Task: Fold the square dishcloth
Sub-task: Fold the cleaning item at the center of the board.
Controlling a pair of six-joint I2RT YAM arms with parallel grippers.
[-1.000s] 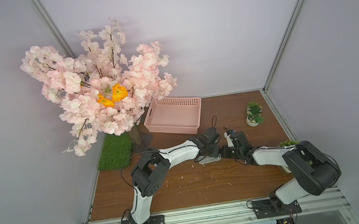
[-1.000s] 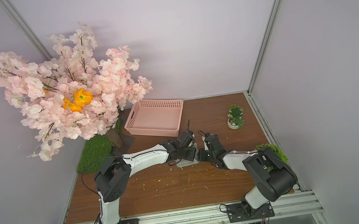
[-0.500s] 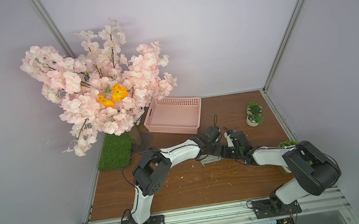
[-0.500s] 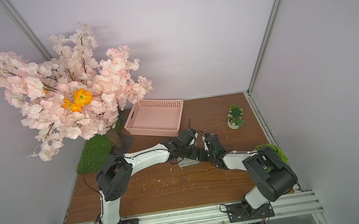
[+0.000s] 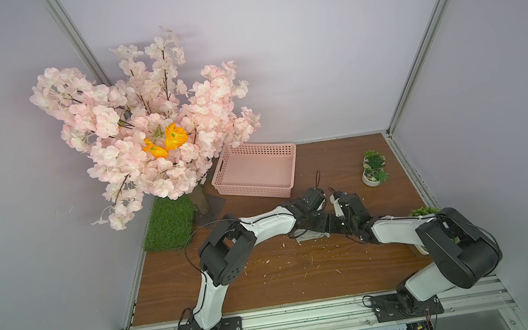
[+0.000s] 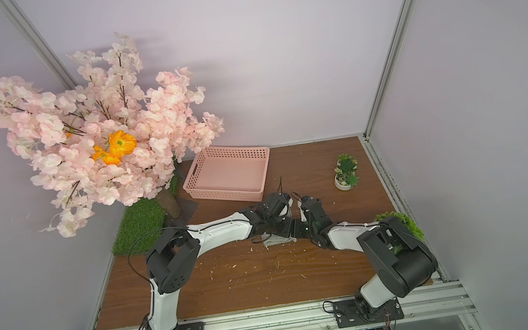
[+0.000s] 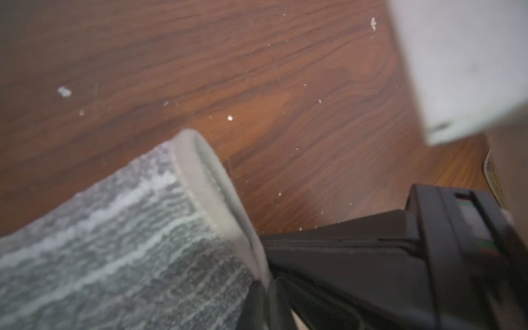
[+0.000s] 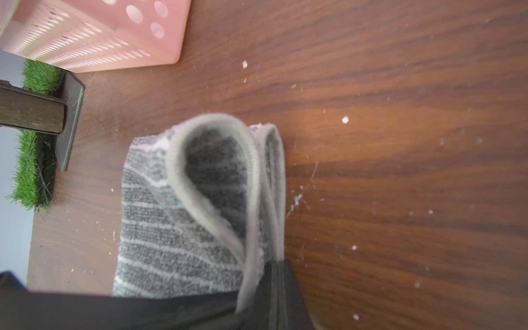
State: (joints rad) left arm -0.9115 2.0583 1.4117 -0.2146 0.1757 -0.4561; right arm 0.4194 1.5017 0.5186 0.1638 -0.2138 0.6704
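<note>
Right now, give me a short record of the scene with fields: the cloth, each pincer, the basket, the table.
cloth: square dishcloth, grey with whitish stripes, partly doubled over, one hem arched up in a loop
left pincer: closed on the cloth's hem
right pincer: closed on the looped hem
basket: pink basket, beyond the cloth, not touching it
table: brown wood, white flecks scattered on it
</note>
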